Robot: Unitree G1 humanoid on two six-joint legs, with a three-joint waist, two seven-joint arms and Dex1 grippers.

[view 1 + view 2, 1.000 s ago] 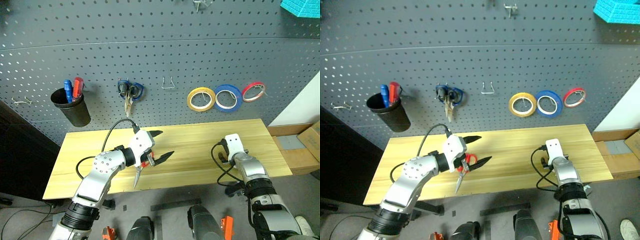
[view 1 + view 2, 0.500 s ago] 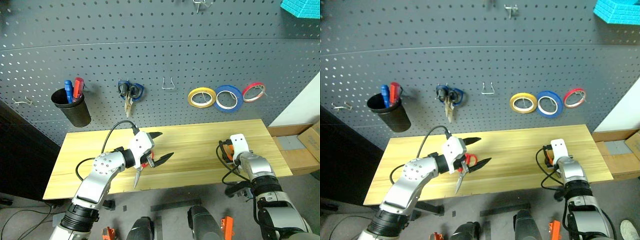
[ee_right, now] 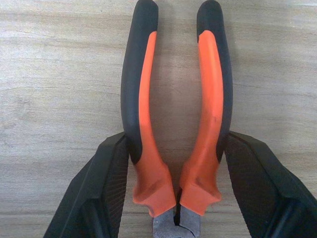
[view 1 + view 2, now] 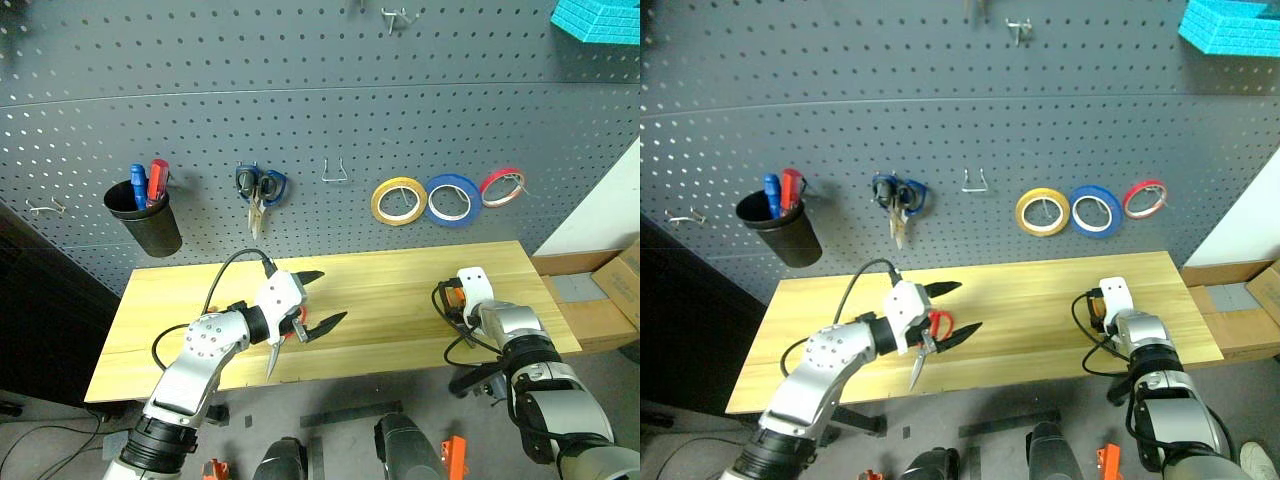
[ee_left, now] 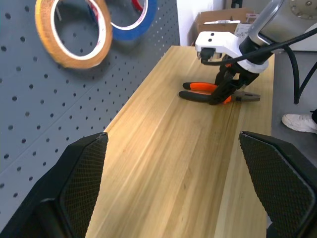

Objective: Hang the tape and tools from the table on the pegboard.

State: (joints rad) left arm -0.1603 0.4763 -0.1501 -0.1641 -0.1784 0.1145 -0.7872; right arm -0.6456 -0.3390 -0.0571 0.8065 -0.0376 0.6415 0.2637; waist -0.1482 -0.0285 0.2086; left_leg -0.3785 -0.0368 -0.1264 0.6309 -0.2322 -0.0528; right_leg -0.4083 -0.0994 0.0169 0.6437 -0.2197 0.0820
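Observation:
Orange-and-black pliers (image 3: 143,99) lie flat on the light wood table (image 4: 400,290) near its right end. My right gripper (image 3: 176,144) is down over them, one finger pressed against the outside of each handle near the joint. My left gripper (image 4: 333,293) hovers open over the table's middle with nothing between its fingers. Red-handled scissors (image 4: 276,350) show just under its wrist, blades pointing at the front edge. They lie on the table. The yellowish tape (image 4: 397,221) hangs on the dark pegboard (image 4: 300,90).
On the pegboard hang a black cup (image 4: 146,225) with a red and a blue screwdriver, blue-handled scissors (image 4: 260,187), a bare hook (image 4: 336,170), a blue roll (image 4: 455,222) and a red roll (image 4: 487,190). Cardboard boxes (image 4: 620,280) stand past the table's right end.
My right wrist has tipped a little further down over the pliers. The left arm has hardly moved. The whole picture has shifted slightly.

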